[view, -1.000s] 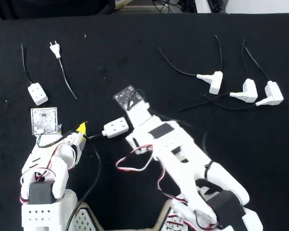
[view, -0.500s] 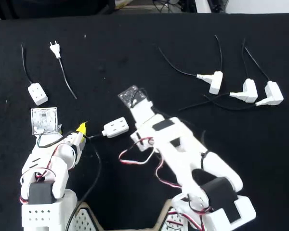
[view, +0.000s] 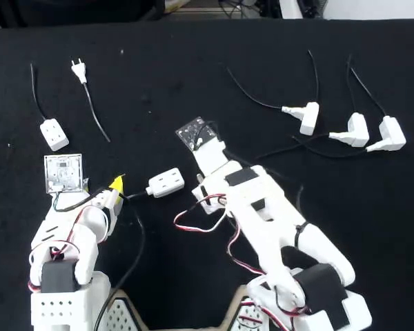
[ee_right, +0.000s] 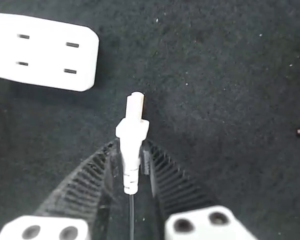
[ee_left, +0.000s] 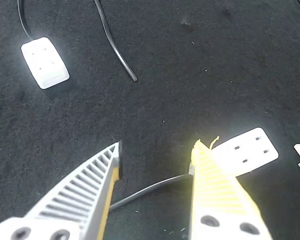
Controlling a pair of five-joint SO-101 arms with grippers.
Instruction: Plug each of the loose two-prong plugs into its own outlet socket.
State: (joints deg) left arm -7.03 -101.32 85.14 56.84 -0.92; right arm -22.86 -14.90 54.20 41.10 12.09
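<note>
- Currently the held plug [ee_right: 131,131] is clamped by its body between the fingers of the right gripper [ee_right: 129,150], prongs pointing forward and bare.
- It is near the socket block [ee_right: 42,50] but apart from it, off one corner. All four slots of the block show open, so I judge this insertion not yet made.
- Beside that, the left gripper [ee_left: 157,150] has its jaws spread with nothing between them but the block's cord [ee_left: 150,189]. The cord runs across the gap beneath both fingers, and I cannot tell whether either touches it. It looks placed to steady the block, though that is only my reading.
- Further out, toward the far left of the black table [view: 193,69], a loose plug [view: 78,67] lies with its wire trailing. It is well apart from the second socket [view: 54,134], whose holes are empty, so that pairing is untouched.
- On the far right lie three plug-and-socket pairs [view: 305,117] [view: 353,131] [view: 390,134], each with two wires running off. From the high view they appear already joined, though they are too small there to be sure.
- By that count, three of five look done, one is in hand and one is left.
</note>
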